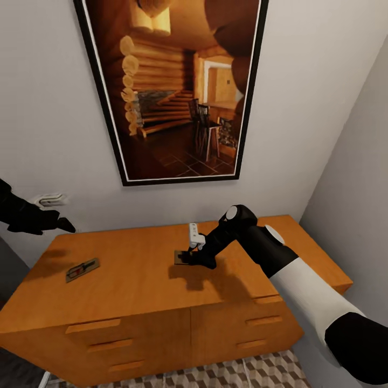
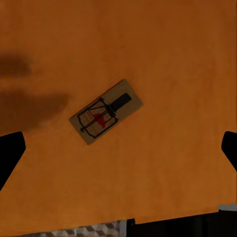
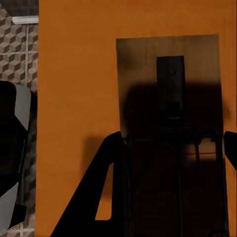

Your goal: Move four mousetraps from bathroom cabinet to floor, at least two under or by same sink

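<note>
Nearest the head camera, the right arm is reaching across the cabinet (image 1: 145, 280), its right gripper (image 1: 189, 257) pressing down at a mousetrap (image 1: 181, 257) near the middle of the top; the fingers are hiding most of it. A second mousetrap (image 1: 82, 269) is lying flat toward the cabinet's left end, its long axis running diagonally, far end tilted toward the wall. The left gripper (image 1: 63, 224) is hanging above that end; I cannot tell how wide it is.

Left wrist view: the second mousetrap (image 2: 106, 118) is lying diagonally between fingertips (image 2: 10, 153) spread wide apart, untouched.

Right wrist view: the mousetrap (image 3: 168, 98) is pointing lengthwise away from the camera, with the right gripper's fingers (image 3: 106, 187) straddling its near end, contact unclear.
</note>
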Robot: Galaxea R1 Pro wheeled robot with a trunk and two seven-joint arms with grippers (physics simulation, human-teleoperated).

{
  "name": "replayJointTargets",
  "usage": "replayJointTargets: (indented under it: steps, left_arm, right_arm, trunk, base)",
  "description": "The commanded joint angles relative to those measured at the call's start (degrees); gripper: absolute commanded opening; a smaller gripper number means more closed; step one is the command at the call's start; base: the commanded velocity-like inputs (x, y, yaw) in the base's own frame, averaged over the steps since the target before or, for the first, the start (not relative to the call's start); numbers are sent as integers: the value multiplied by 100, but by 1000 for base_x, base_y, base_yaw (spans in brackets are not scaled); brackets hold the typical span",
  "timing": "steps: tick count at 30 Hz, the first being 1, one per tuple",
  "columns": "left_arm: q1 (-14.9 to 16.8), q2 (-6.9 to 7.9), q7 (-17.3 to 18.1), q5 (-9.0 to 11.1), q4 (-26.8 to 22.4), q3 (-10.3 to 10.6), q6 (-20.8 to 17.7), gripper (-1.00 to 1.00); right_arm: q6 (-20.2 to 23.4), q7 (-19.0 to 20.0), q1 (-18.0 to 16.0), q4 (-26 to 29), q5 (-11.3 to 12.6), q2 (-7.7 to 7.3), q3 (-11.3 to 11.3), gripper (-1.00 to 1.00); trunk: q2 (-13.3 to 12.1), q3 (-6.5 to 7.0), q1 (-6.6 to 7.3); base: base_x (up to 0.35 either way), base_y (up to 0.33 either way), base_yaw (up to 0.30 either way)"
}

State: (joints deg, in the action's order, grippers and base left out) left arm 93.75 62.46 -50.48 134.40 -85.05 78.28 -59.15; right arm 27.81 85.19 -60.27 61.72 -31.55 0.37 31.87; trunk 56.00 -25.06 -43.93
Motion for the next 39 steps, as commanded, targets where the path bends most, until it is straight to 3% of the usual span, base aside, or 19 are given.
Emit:
replayJointTargets:
  steps: [1, 9, 21, 27, 31, 35, 39]
  left_arm:
    - [21, 6, -50, 61, -4, 27, 17, 100]
    - [21, -7, -50, 61, 0, 29, 18, 100]
    - [13, -81, -53, 61, 14, 68, 26, 100]
    - [12, -94, -56, 61, 0, 441, 26, 100]
    - [12, -144, -51, 37, -2, 875, 26, 100]
    - [12, -250, -47, -370, -3, 1217, 26, 100]
    - [12, -275, -35, -620, 0, 1352, 26, 100]
  right_arm:
    - [74, 41, 17, 3, -26, -3, 3, -100]
    - [67, 47, 76, 12, -22, -2, 3, -100]
    - [73, 60, 77, 35, -18, 0, 3, -100]
    - [75, 67, 77, 45, -25, 6, 3, -100]
    - [75, 66, 79, 38, -26, 7, 3, -100]
    - [75, 59, 85, 36, -27, 7, 3, -100]
    - [75, 53, 86, 35, -28, 7, 3, -100]
  trunk:
    - [6, -8, -1]
    - [6, 16, -1]
    - [6, 96, -1]
    - [6, 137, -1]
    - [6, 164, -1]
    - [6, 192, -1]
    - [6, 219, -1]
  base:
    - [-20, 292, 0]
    - [-2, 262, -91]
    - [0, 26, -204]
    - [0, 1, -209]
    - [0, 0, -209]
    - [0, 0, -209]
    - [0, 0, -209]
